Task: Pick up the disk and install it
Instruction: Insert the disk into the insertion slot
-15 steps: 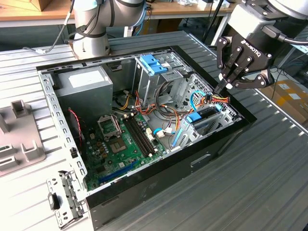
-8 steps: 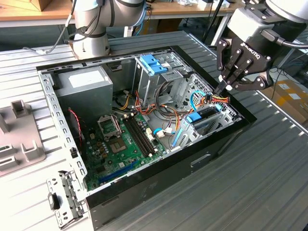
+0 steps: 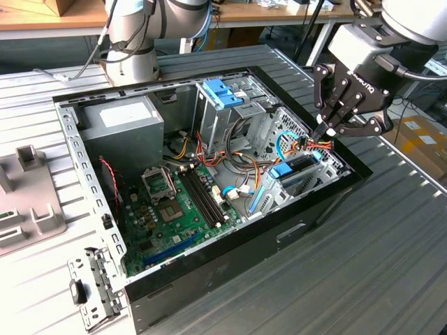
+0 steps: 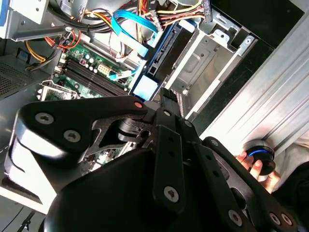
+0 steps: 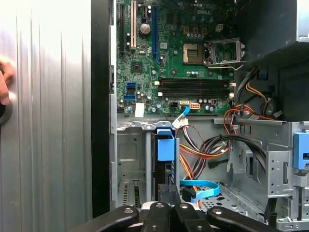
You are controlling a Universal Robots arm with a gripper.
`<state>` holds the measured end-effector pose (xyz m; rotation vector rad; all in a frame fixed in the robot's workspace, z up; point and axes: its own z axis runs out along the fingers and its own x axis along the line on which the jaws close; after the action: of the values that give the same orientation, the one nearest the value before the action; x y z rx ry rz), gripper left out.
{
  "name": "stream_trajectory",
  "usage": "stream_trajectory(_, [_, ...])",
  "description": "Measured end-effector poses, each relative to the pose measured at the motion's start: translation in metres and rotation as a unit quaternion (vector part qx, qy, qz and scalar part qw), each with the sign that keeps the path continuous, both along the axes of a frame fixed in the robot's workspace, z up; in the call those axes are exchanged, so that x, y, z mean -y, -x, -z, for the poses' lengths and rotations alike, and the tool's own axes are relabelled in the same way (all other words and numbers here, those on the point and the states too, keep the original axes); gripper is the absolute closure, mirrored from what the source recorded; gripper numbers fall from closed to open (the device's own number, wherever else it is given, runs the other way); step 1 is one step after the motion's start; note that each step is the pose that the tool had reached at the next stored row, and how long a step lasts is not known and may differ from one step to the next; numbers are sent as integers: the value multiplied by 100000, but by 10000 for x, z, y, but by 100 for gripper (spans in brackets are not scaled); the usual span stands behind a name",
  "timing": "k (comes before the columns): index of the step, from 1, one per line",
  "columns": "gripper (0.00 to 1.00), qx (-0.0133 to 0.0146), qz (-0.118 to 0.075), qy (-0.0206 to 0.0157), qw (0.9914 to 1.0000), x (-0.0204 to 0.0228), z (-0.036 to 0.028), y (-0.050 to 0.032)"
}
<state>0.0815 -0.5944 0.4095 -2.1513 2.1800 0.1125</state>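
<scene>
Nearest in the exterior view, a ribbed grey metal table [image 3: 391, 265] carrying an open black computer case [image 3: 230, 269] with its green motherboard [image 3: 185, 209] exposed. Standing edge-up in the metal bay at the case's right-hand corner, the grey hard drive with light-blue carrier rails and blue end tab [image 3: 297, 171] [image 5: 165, 147]. Just above it, the black robot gripper [image 3: 323, 132], jaws drawn narrow; contact with the drive impossible to tell. Behind, wooden workbenches [image 3: 42, 17].
</scene>
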Motion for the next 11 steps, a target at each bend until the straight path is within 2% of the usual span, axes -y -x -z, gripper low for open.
stream_trajectory(8, [89,0,1,0,100000,0,143,-106])
stream_trajectory(11, [89,0,-1,2,100000,0,172,-134])
